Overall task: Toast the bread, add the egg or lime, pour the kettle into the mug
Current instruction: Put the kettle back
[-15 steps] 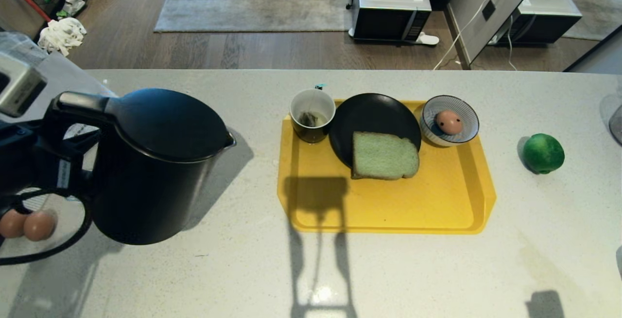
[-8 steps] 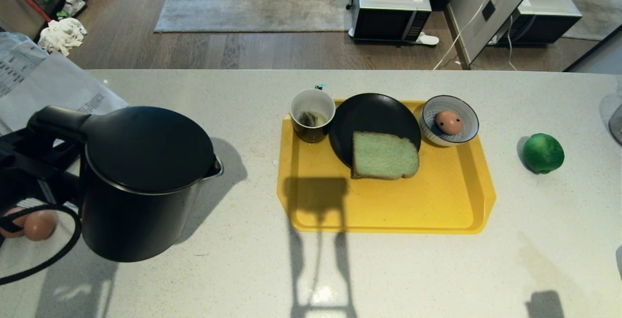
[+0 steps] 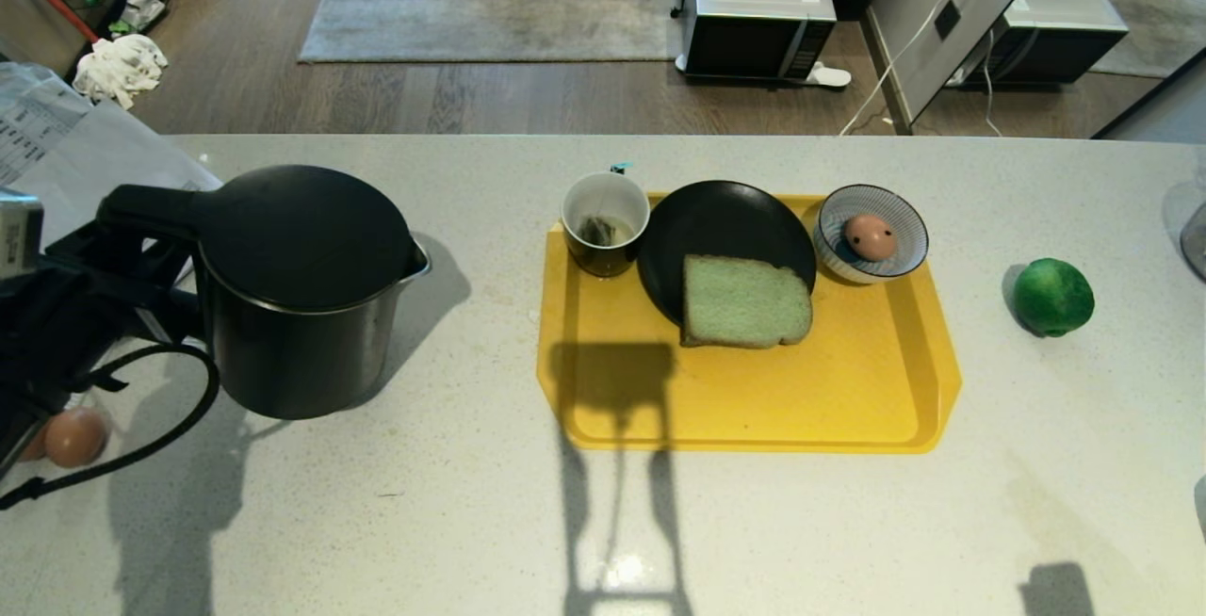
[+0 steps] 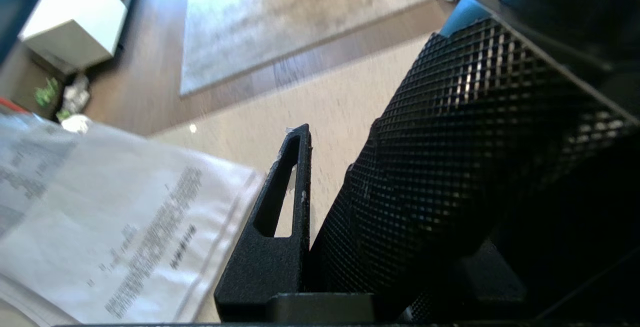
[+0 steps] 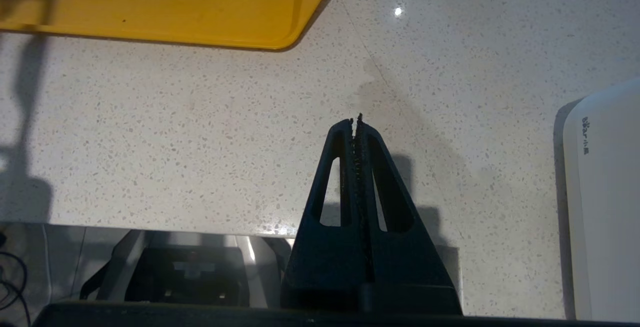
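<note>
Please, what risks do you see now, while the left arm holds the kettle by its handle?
1. The kettle is held only at its handle by the left gripper; a heavy body could swing or slip.
2. Its cord loops near a brown egg and might drag it.
3. The mug is narrow, so pouring may spill onto the yellow tray.

Pale speckled counter (image 3: pixel 754 522) bearing yellow tray (image 3: pixel 876 409), lime (image 3: pixel 1053 297) at right, kettle (image 3: pixel 301 286), brown egg (image 3: pixel 73 436) and papers (image 3: pixel 85 145) at left.

Black kettle (image 3: pixel 301 286) upright; green bread (image 3: pixel 744 301) on plate
</note>
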